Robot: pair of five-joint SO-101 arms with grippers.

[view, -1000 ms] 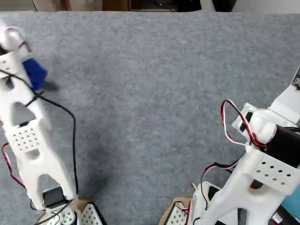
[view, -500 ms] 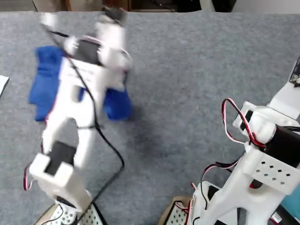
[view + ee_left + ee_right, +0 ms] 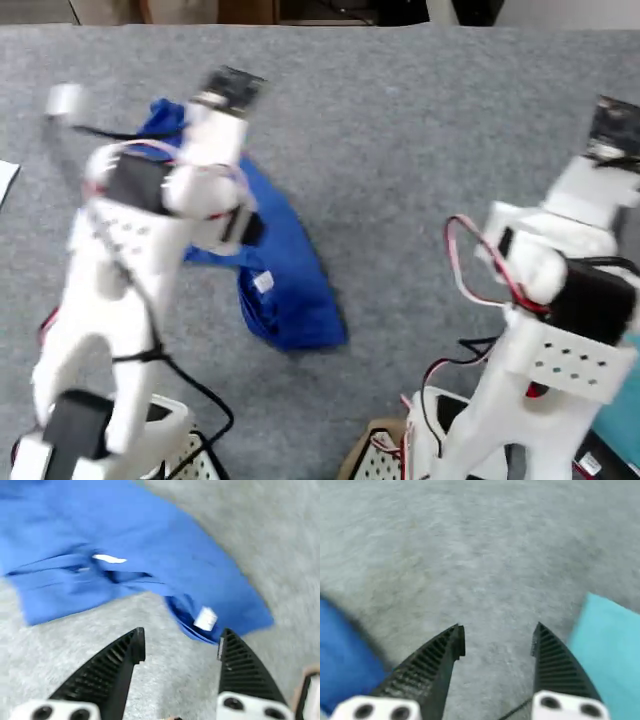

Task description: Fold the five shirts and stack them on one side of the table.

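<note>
The left gripper [image 3: 182, 632] hangs over the felt with its jaws spread and nothing between them. The blue shirt [image 3: 150, 545] lies just beyond its tips, and the near hem, with a white tag [image 3: 205, 617], sits almost under the gap. The right gripper [image 3: 498, 627] is likewise wide apart and empty, over bare table [image 3: 420, 150]. A strip of blue sits off to one side of it and a teal cloth [image 3: 605, 645] to the other.

From above, the shirt [image 3: 285, 270] is a rumpled heap on the left half of the table, not spread flat. Its long axis runs on a slant from the far left toward the near middle. The left arm [image 3: 150, 220] leans right over its far end, while the right arm [image 3: 560, 300] stands well apart.

My guess is that the right gripper is the one to take it. It would need to go for the tagged end and draw it out along that slant before any fold can start.
</note>
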